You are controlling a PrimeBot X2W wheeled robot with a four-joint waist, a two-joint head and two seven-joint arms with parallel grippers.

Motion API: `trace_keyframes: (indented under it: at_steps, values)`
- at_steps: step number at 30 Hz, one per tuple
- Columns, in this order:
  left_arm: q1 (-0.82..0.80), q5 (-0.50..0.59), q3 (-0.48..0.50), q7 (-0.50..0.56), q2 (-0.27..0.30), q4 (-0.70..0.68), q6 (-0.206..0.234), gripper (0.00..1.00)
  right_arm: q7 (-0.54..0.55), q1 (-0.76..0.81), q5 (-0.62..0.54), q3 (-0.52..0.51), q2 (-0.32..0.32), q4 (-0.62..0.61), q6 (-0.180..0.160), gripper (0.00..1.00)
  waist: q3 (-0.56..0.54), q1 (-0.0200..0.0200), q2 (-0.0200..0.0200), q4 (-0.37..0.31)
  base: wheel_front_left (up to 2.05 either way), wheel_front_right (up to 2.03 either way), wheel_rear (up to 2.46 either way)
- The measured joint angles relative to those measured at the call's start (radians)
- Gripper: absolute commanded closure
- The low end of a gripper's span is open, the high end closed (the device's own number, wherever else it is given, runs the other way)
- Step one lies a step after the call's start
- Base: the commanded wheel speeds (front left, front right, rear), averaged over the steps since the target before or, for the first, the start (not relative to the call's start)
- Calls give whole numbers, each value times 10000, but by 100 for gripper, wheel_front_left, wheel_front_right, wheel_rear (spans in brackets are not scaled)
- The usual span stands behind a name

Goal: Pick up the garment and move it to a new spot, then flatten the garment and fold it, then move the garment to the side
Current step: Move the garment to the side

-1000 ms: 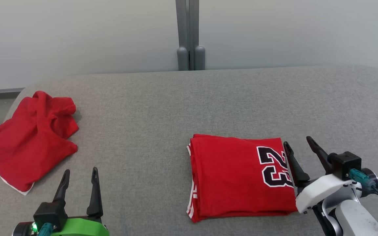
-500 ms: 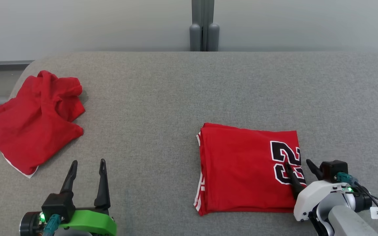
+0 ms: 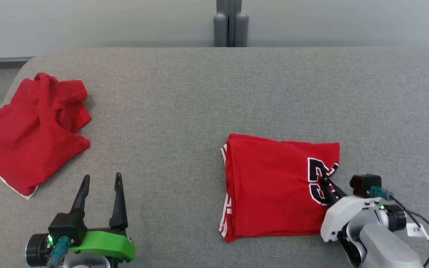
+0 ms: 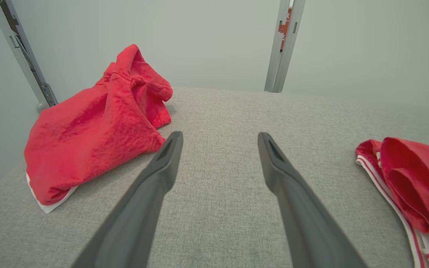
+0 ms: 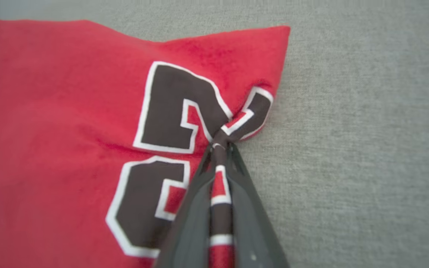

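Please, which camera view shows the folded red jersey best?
The head view: nearly the whole folded jersey lies on the grey surface, its right edge pinched by the right pincer. The right wrist view shows close up the black number and the pinched fold; the left wrist view shows its striped edge at that view's right border.

Crumpled garment (image 3: 32, 130) left; jersey (image 3: 270, 186) right; middle bare
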Motion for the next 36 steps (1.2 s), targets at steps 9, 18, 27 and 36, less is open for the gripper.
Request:
trace_keyframes:
  at_steps: [9, 18, 27, 36]
  values:
    - [-537, -111, -359, 0, -4, -387, 249, 0, 27, -2263, 219, 884, -1072, -439, 10, 100, 724, 0, 0, -235, 0, 0, 0]
    - [-1620, 274, -606, -15, -12, -995, 474, 0, 115, -4733, 765, 1484, -3001, -581, 12, 100, 2202, 1, 0, -690, 0, 0, 0]
    - [-2375, 957, -556, -15, 75, -1532, 451, 0, 69, -6126, 1476, 1647, -4786, -508, 12, 100, 3645, 2, 0, -1516, 0, 0, 0]
    - [-2366, 1260, -581, -15, 353, -2176, 487, 0, 54, -7161, 1977, 1929, -6077, -337, 12, 100, 4531, 1, 0, -2445, 0, 0, 0]
